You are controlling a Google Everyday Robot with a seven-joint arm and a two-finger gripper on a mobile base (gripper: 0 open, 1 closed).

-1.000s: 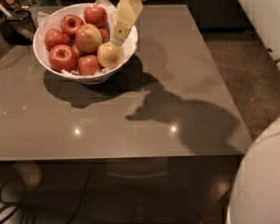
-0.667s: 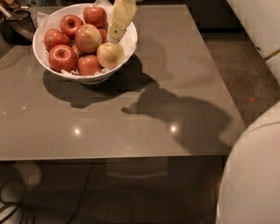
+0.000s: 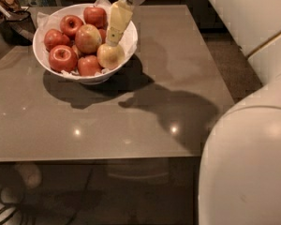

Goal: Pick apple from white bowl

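The white bowl, lined with crumpled white paper, stands at the table's far left and holds several apples. The pale yellow-tan apple lies at the bowl's right front, against the rim. A larger red-and-yellow apple sits in the middle, with deep red apples around it. My gripper reaches down from the top of the view, slanted, with its yellow tip right above the pale apple, touching it or nearly so.
The bowl stands on a grey-brown glossy table. Dark clutter lies past the bowl at the far left. My white body fills the right side. Cables lie on the floor under the table's front edge.
The gripper has come lower and a little left, closer onto the pale apple. My white body fills more of the right side.
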